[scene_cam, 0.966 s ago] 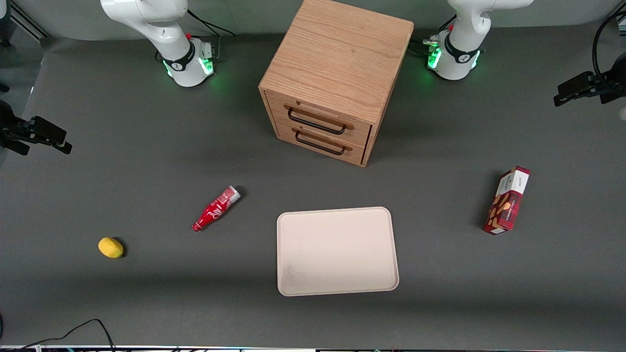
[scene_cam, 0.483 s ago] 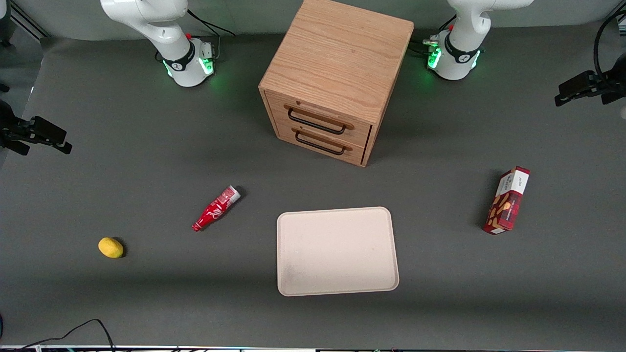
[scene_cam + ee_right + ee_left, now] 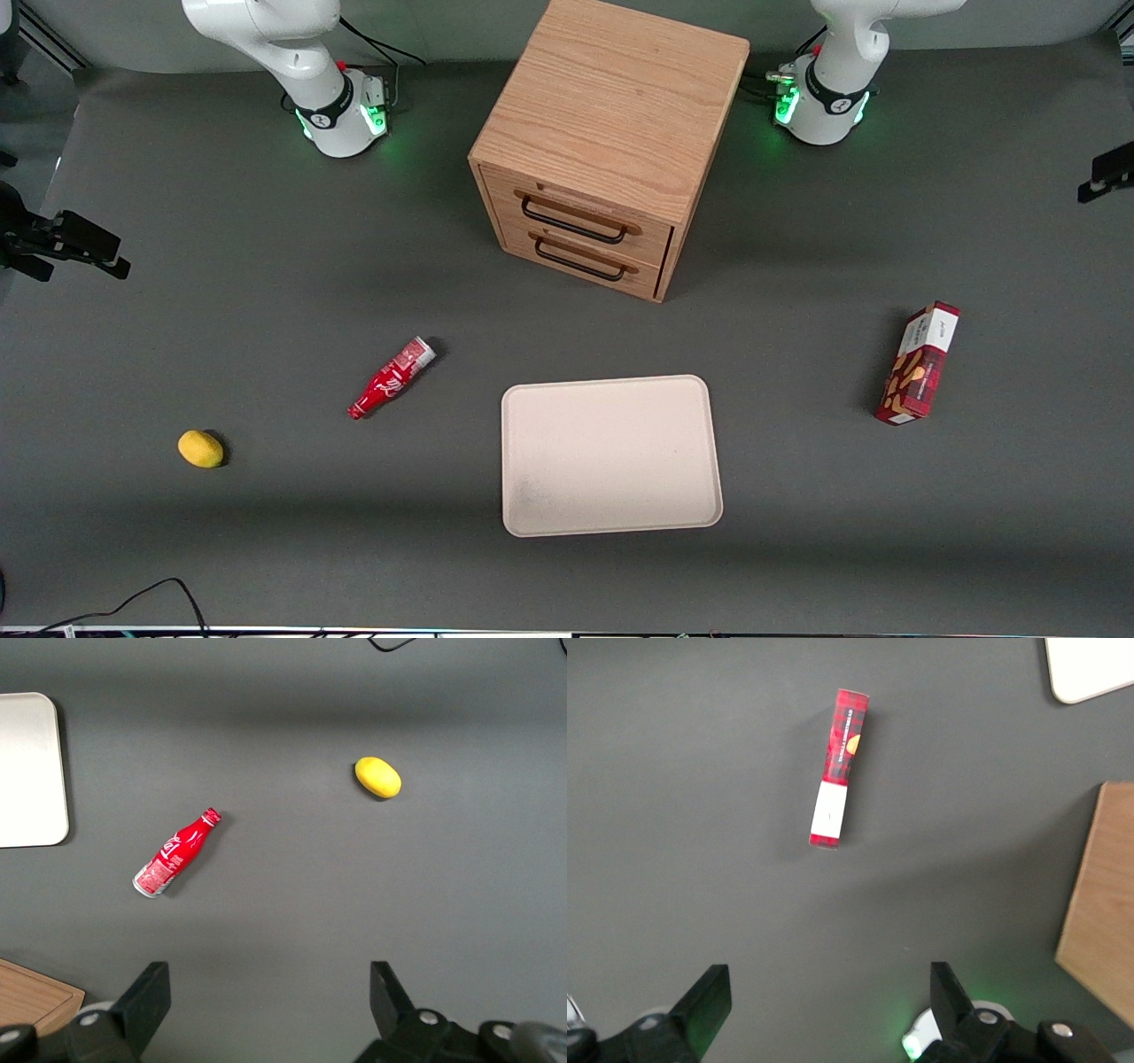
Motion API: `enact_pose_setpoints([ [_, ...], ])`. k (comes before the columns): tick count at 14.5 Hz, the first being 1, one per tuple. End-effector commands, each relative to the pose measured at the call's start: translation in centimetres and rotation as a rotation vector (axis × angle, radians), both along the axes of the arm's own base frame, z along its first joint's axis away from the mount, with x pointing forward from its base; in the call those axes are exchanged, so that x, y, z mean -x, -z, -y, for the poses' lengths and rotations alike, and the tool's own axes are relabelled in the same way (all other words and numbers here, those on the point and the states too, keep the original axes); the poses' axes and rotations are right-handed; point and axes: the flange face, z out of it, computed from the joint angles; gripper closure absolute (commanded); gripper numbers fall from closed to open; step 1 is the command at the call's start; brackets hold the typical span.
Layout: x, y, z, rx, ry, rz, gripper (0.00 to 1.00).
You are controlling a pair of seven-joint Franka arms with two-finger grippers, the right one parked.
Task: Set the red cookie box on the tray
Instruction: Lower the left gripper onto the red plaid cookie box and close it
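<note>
Dark-red plaid carton with a white panel and orange-tan cookie pictures, the red cookie box [image 3: 919,363] lies on the grey table [image 3: 797,549] toward the working arm's end, well apart from the tray [image 3: 609,455] and touching nothing. In the left wrist view the red cookie box [image 3: 839,767] shows only a narrow plaid face with a white label, its small print too fine to read. The gripper [image 3: 830,1010] hangs high above the table with its fingers [image 3: 709,997] spread wide and holding nothing; only the dark tips show there, and in the front view the gripper [image 3: 1105,175] is cut off by the frame. The tray is flat, cream-beige, with rounded corners and a low rim, nothing on it; only one corner of the tray [image 3: 1090,669] reaches the wrist view. A wooden two-drawer cabinet [image 3: 611,142] with dark handles stands farther from the front camera than the tray. Toward the parked arm's end lie a small red soda bottle [image 3: 391,378] on its side and a yellow lemon [image 3: 200,448].
</note>
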Motion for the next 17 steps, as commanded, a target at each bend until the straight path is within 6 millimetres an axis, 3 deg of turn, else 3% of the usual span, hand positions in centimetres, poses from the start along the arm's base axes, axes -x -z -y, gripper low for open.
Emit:
enact_pose_setpoints([
  [1,-2.8,7.6,0.0,0.028,0.141,-0.043,0.0],
  [4,-4.2,16.0,0.0,0.09,0.178,-0.02,0.0],
  [6,-4.5,20.5,0.0,0.098,0.176,-0.015,0.0],
  [13,-3.7,31.1,1.2,0.058,0.152,0.089,0.0],
  [17,-3.2,34.8,3.1,0.063,0.141,0.144,0.0],
])
